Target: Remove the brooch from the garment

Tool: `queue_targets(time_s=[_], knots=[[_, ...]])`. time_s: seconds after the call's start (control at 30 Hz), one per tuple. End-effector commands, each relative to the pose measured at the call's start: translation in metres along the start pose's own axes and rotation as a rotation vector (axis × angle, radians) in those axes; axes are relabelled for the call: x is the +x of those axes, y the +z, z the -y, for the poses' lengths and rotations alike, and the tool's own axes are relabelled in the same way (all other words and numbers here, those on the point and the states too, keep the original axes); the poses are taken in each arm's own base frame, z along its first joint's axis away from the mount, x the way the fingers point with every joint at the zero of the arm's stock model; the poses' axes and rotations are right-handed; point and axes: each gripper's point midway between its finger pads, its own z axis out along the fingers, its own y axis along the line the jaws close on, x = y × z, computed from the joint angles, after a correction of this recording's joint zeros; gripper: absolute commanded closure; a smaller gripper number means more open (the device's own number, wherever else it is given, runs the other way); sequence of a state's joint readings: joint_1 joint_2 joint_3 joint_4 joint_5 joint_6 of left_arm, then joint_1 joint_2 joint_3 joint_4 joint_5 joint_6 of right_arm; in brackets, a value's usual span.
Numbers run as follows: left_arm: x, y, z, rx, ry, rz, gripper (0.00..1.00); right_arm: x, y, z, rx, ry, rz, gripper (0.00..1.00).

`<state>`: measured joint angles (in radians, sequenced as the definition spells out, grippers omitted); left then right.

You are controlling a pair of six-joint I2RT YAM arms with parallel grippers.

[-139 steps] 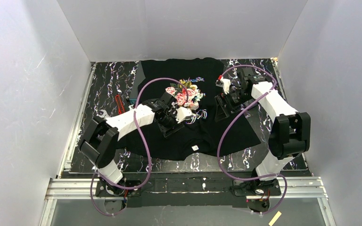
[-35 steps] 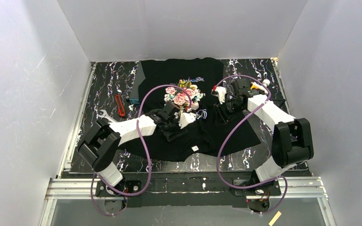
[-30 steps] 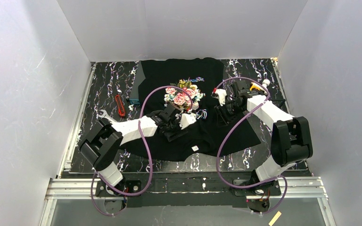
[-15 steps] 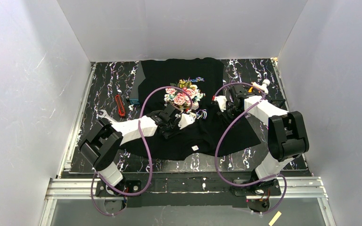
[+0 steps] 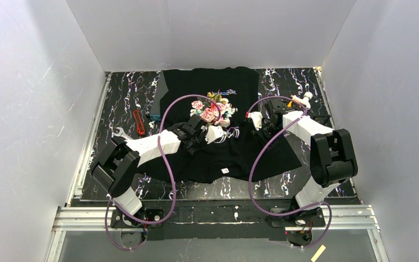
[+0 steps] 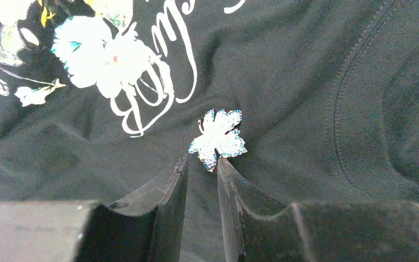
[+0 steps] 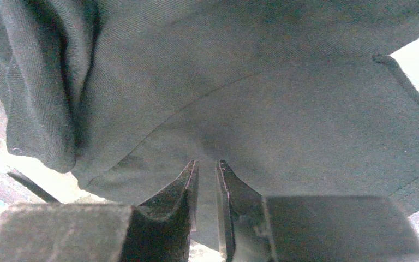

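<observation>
Left tool (image 6: 202,164) has narrowed at brooch (image 6: 219,139), grip unclear; right tool (image 7: 206,166) is parted over garment (image 7: 283,98) above marbled table (image 5: 124,103), white walls (image 5: 213,33) around.

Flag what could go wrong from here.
1. The left tool has narrowed around only the lower tip of the brooch, so a pull may slip off.
2. Fabric sits between those jaws too, so the T-shirt could get pinched and lift with the brooch.
3. The right tool appears to pinch no fold. If that slips, the shirt goes slack.
</observation>
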<state>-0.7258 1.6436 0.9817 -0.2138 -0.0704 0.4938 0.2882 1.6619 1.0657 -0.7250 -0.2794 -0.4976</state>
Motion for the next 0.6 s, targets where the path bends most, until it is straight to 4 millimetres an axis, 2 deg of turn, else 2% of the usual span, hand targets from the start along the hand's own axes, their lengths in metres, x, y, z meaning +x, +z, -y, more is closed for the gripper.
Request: queue_targets(time_s=[0.0,0.3,0.57], knots=[[-0.015,-0.006,-0.006,0.009,-0.006,0.041,0.75,-0.012,-0.006,-0.005,-0.031,-0.013,0.027,0.74],[-0.03,-0.003,0.002,0.065,-0.004,0.103,0.68,-0.018,-0.007,-0.006,-0.045,-0.003,0.038,0.73],[-0.032,0.005,0.004,0.098,0.011,0.106,0.7,-0.024,-0.01,-0.004,-0.044,-0.004,0.051,0.73]])
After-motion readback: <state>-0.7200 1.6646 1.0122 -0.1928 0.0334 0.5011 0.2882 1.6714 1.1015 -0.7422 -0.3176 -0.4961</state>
